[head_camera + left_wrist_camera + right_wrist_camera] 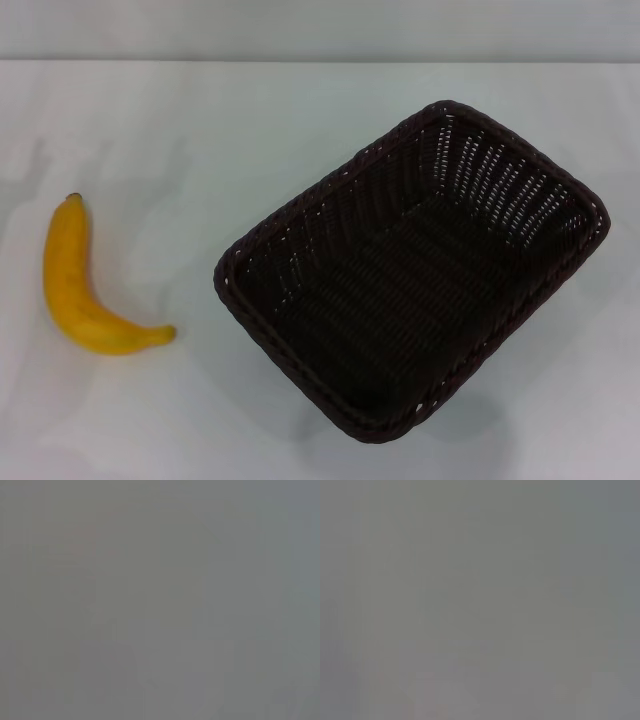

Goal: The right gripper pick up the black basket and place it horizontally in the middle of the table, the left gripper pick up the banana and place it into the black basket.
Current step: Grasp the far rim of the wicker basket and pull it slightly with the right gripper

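White bench (300,120) carries all items. Black basket (330,260) sits right of centre, skewed diagonally, upright, mouth up. Banana (75,290) lies at left, well apart from it. Neither claw in view; both open.

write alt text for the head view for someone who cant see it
A large black basket, empty and set at a diagonal, sits right of centre on a white table. A single yellow banana lies apart from it near the left edge, its dark tip pointing away from the robot. No arm or gripper shows in this view.
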Controlling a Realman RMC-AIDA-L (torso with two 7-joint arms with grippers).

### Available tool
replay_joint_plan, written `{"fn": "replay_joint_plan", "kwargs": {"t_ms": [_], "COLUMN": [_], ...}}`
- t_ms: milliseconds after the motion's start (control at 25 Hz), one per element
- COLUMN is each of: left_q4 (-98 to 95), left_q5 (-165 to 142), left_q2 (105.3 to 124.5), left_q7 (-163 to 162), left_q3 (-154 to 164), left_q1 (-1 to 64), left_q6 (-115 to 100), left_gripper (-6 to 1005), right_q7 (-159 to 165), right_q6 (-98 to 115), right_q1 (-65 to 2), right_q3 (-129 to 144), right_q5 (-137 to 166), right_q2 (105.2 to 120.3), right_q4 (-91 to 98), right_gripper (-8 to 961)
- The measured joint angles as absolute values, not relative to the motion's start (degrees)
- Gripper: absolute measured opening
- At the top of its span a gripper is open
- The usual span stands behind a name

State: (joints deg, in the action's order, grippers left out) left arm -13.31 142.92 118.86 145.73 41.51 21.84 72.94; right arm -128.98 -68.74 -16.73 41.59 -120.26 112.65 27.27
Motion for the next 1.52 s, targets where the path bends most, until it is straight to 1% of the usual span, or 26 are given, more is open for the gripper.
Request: {"fn": "replay_joint_plan", "kwargs": {"t_ms": [80, 240, 440, 560, 600, 640, 760, 880, 1000, 1040, 1120, 1520], "left_q4": [-13.57, -14.67, -16.21, -16.69, -16.72, -16.73, -16.75, -16.88, -18.64, -19.18, -20.25, -20.39], "left_q5": [142.92, 142.92, 142.83, 142.95, 143.01, 143.00, 142.87, 142.91, 142.98, 143.08, 143.30, 143.02], "left_q2": [118.70, 118.18, 117.11, 116.32, 115.79, 115.32, 114.29, 114.00, 113.98, 113.98, 114.03, 113.92], "left_q7": [145.72, 145.51, 144.96, 143.90, 143.35, 142.87, 141.19, 140.55, 139.28, 138.98, 138.43, 138.54], "left_q3": [41.49, 41.49, 41.61, 41.53, 41.51, 41.50, 41.48, 41.48, 41.46, 41.34, 40.87, 40.70], "left_q1": [21.80, 21.43, 20.59, 20.23, 20.19, 20.21, 20.64, 21.25, 20.10, 19.60, 18.60, 18.01], "left_q6": [72.94, 72.92, 72.85, 72.79, 72.76, 72.68, 71.79, 71.23, 71.49, 71.49, 71.51, 71.48], "left_gripper": [870, 870, 870, 870, 870, 870, 870, 870, 869, 869, 869, 869], "right_q7": [-117.94, -94.89, -68.36, -53.55, -49.24, -47.54, -38.35, -33.91, -31.06, -30.12, -28.94, -26.94], "right_q6": [-67.75, -68.19, -73.18, -77.97, -80.28, -81.39, -89.09, -95.27, -99.13, -99.75, -100.04, -94.86], "right_q1": [-17.50, -20.85, -27.27, -33.37, -35.95, -37.29, -45.00, -49.52, -54.05, -55.77, -57.82, -65.92], "right_q3": [42.16, 42.54, 43.43, 45.71, 46.72, 47.12, 48.73, 48.95, 48.97, 49.01, 49.06, 50.48], "right_q5": [-112.41, -94.79, -72.11, -58.94, -54.81, -52.94, -43.01, -35.97, -29.63, -27.17, -24.92, -20.97], "right_q2": [111.72, 110.22, 109.35, 109.17, 109.02, 108.88, 108.41, 108.72, 110.03, 110.68, 111.22, 111.42], "right_q4": [33.08, 45.52, 60.61, 67.62, 69.07, 69.44, 69.81, 69.34, 68.06, 67.29, 65.65, 49.81], "right_gripper": [718, 722, 726, 728, 728, 729, 729, 730, 731, 731, 731, 731]}}
